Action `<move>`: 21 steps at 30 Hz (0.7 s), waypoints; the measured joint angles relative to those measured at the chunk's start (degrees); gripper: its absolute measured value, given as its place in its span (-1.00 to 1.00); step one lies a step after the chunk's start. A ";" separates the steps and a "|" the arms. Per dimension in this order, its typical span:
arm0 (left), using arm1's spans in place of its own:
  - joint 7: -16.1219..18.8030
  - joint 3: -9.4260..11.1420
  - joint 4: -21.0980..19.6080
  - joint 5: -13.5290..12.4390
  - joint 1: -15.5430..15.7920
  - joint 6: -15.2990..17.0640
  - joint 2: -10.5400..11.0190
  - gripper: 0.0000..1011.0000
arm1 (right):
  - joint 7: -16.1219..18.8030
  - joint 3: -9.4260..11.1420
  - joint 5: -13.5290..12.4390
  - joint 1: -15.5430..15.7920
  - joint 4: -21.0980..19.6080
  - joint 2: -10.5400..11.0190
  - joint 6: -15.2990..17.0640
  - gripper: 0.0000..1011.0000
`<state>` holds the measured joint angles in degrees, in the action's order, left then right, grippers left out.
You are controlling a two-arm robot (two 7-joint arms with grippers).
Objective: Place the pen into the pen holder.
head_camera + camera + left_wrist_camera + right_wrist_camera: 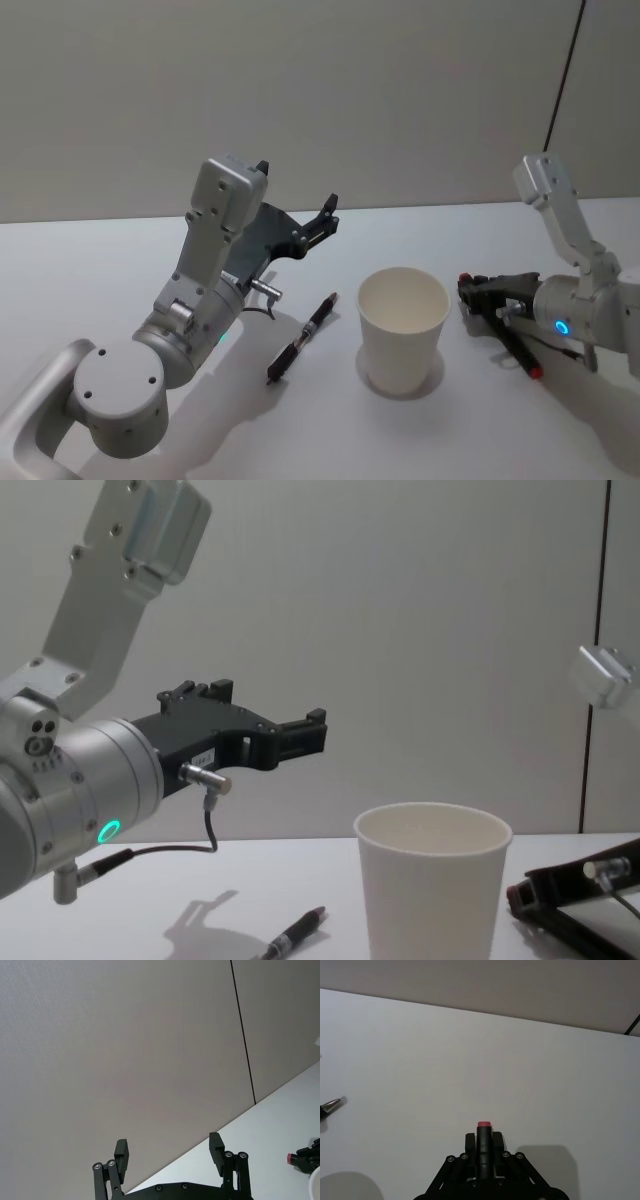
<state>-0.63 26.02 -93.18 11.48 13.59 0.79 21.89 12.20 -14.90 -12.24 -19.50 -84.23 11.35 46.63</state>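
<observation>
Risk sits with the right hand (472, 290), low on the worktop right of the paper cup (402, 330), pinching a red-capped pen (484, 1130) seemingly lengthwise (awkward to upend): swinging it over could topple the light cup. Left hand (296, 187) hovers spread, raised at left.

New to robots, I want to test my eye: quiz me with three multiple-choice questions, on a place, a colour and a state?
1. Against the paper cup, the black pen is: A) inside B) on the table, to the robot's left C) across the rim.
2. The held pen, in the right gripper, is tipped: A) green B) red C) blue.
3. The jaws of the left gripper are: A) shut on a pen B) shut on the cup C) open, empty.
B, it lies beside the cup; B, red shows between shut jaws; C, they stand apart.
</observation>
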 joint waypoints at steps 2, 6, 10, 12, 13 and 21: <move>0.00 0.00 0.00 0.00 0.00 0.00 0.00 0.98 | 0.00 0.00 0.00 0.00 0.00 0.00 0.00 -0.62; 0.00 0.00 0.00 0.00 0.00 0.00 0.00 0.98 | 0.00 0.00 0.00 0.00 0.00 0.00 0.00 -0.64; 0.00 0.00 0.00 0.00 0.00 0.00 0.00 0.98 | 0.00 0.00 0.00 0.00 -0.01 0.00 -0.01 -0.65; 0.00 0.00 0.00 0.00 0.00 0.00 0.00 0.98 | 0.00 0.00 0.00 -0.01 -0.01 0.00 -0.01 -0.65; 0.00 0.00 0.00 0.00 0.00 0.00 0.00 0.98 | 0.00 0.00 0.00 0.00 -0.01 0.00 -0.01 -0.65; 0.00 0.00 0.00 0.00 0.00 0.00 0.00 0.98 | 0.00 0.00 0.00 -0.01 0.00 0.00 -0.01 -0.65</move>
<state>-0.63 26.02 -93.18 11.48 13.59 0.80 21.89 12.20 -14.90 -12.23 -19.51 -84.24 11.35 46.62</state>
